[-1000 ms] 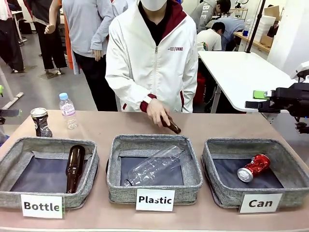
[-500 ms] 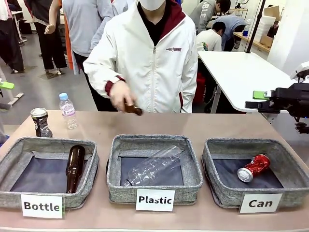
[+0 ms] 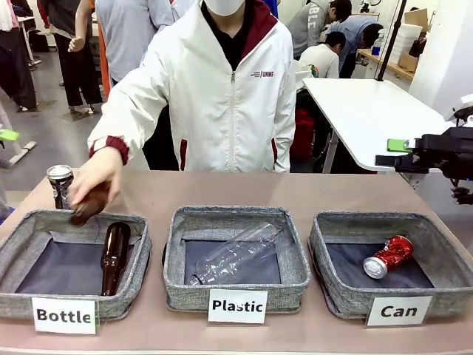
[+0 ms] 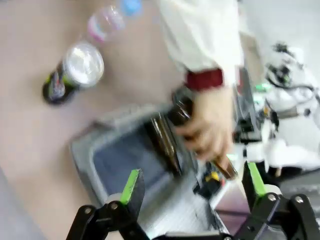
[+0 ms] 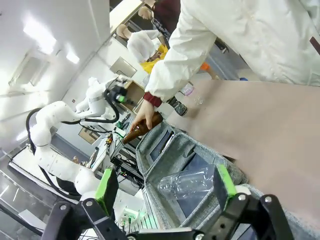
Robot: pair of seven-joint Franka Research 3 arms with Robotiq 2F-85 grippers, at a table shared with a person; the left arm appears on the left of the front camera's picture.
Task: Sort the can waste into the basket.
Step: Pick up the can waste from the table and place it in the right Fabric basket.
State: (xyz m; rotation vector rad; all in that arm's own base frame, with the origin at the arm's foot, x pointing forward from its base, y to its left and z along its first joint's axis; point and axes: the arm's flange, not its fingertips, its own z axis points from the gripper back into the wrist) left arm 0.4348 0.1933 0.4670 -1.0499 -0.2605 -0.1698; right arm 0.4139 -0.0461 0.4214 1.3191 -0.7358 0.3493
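Your left gripper [image 4: 192, 182] is spread wide and empty. Your right gripper [image 5: 165, 186], raised off to the right, is just as wide with nothing between its pads. Nearest you, the Can basket [image 3: 336, 296] at the right end holds the red can [image 3: 388, 257]. Farther back at the left, the dark can [image 3: 60, 185] stands on the table [image 3: 222, 188] just behind the Bottle basket [image 3: 22, 296] — and the person's hand [image 3: 100, 174] is right beside it, tipping a brown bottle [image 3: 87, 211] over that basket's far rim. Reach in with the left arm now and you would likely meet that hand or its sleeve [image 3: 126, 118]. A glancing finger could also topple the can, which looks dented and light, and let it roll. The red can lies on its side, long axis diagonal, silver top toward the basket's near left, base toward the far right. The dark can is upright — axis vertical, silver top up.
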